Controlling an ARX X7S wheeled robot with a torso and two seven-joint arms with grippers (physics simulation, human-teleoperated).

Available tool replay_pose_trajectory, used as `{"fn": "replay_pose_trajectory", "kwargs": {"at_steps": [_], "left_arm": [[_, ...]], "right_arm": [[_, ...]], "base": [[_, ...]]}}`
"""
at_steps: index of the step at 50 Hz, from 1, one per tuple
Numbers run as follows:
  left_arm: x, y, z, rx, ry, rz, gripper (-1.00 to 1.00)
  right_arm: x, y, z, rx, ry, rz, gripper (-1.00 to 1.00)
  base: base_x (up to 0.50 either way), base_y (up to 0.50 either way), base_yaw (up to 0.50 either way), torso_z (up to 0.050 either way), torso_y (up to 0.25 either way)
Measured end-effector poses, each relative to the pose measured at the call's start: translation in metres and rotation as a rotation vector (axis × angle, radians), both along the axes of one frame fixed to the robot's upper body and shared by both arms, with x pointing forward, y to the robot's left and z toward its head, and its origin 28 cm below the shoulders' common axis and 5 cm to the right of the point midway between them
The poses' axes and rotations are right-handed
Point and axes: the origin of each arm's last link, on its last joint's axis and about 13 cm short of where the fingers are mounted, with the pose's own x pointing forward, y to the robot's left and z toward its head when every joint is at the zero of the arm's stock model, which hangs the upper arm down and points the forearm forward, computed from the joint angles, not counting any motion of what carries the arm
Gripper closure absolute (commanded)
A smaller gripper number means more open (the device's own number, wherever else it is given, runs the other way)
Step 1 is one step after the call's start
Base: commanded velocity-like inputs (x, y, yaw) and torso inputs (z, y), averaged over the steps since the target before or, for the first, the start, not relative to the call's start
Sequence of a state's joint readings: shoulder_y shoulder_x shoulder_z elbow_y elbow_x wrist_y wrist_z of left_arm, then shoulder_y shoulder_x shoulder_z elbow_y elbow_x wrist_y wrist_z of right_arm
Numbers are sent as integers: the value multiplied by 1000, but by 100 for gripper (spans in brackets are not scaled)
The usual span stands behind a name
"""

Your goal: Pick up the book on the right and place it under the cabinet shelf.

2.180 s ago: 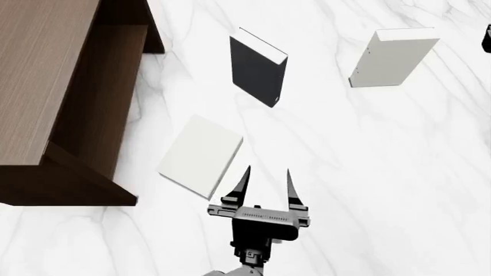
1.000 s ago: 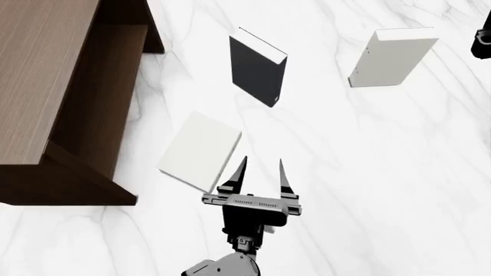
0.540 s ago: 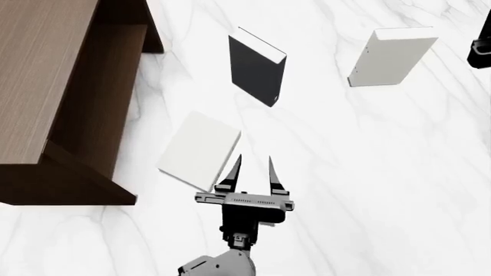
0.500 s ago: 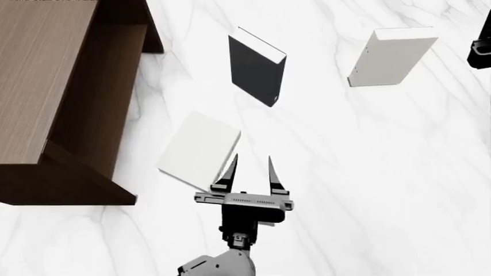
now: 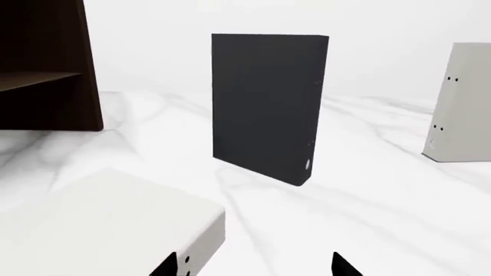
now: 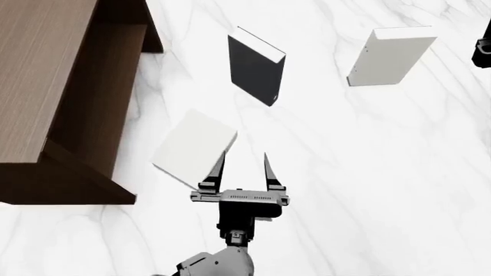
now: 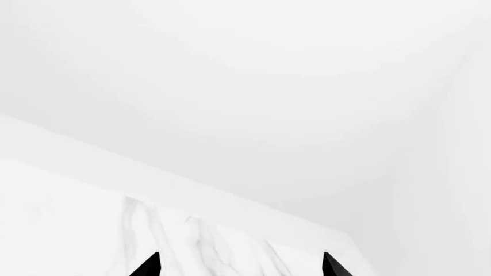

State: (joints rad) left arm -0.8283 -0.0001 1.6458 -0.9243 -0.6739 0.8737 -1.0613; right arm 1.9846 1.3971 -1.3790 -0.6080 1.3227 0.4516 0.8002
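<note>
- Now the book (image 6: 193,146) lies flat on the white marble top (image 6: 368,172), just beside the cabinet (image 6: 38,75).
- Left gripper (image 6: 242,167) is low, with its fingers apart. One finger is at the book's near edge; the other is over bare marble.
- Right gripper (image 7: 239,265) is far off, with fingers apart and nothing between them.
- Risk: the book is thin and flat, so the finger may just push it away.
- Risk: the marble looks smooth, so the book could slide or spin.
- Risk: a big swing could knock over the black book (image 6: 256,66), which stands close by. The grey book (image 6: 391,57) stands well apart.
- Behind it all, the room is plain white.
</note>
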Motion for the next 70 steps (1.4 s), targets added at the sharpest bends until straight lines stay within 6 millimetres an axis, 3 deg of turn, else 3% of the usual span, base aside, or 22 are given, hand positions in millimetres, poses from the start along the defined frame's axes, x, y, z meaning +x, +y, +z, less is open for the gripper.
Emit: {"fn": "replay_pose_trajectory", "kwargs": {"at_steps": [25, 41, 70], "left_arm": [[11, 5, 5, 3, 15, 70, -100], [53, 46, 23, -48, -1, 290, -100], [73, 77, 35, 20, -28, 378, -100]], "right_arm": [[-3, 0, -1, -18, 4, -14, -100], [-4, 1, 0, -28, 2, -20, -100], [-6, 1, 1, -34, -15, -22, -100]], "base": [[0, 0, 0, -3, -6], [0, 0, 0, -3, -4], [0, 0, 0, -1, -4]]}}
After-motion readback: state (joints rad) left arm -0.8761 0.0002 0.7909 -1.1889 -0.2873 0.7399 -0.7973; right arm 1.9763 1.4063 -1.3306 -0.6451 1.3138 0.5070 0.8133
